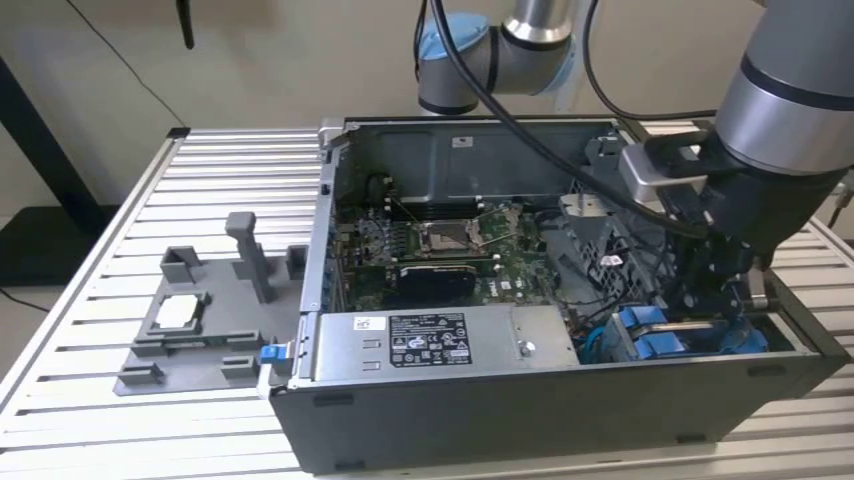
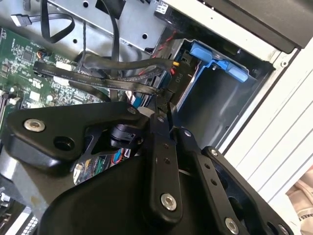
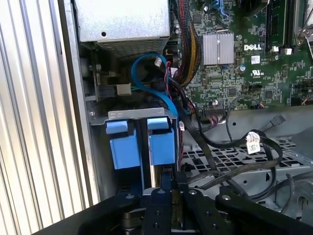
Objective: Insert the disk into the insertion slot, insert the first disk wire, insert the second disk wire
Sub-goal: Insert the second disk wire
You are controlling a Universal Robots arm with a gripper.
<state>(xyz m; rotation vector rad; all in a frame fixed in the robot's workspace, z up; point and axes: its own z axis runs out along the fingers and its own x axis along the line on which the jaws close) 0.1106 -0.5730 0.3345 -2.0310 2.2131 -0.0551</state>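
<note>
1. Gripper (image 1: 727, 300) low inside the open computer case (image 1: 561, 420), at the corner on the exterior view's right, right over the drive bay.
2. In the second wrist view the black fingers (image 2: 164, 147) come together toward a narrow tip beside a dark cable (image 2: 122, 66); the jaws look pressed together, though whether they pinch a wire connector there is hard to tell.
3. The insertion slot (image 3: 142, 115), a grey metal bay, sits in that same corner in the first wrist view, with two bright blue tabs (image 3: 139, 144) standing side by side in it.
4. The disk (image 2: 188, 81) appears to be seated in the bay already: in the second wrist view its blue carrier frame shows at the bay's mouth, with a dark end face just beside it.
5. A blue cable (image 3: 151, 73) loops above the bay, and black cables (image 3: 230, 147) trail across the perforated cage (image 3: 230, 159) next to it.
6. The motherboard (image 1: 447, 245) lies in the middle of the case, and the grey labelled power supply (image 1: 427, 345) sits along the near wall.
7. On the slatted bench (image 1: 214, 180), at the exterior view's left, a grey fixture (image 1: 214, 315) stands right beside the case.
</note>
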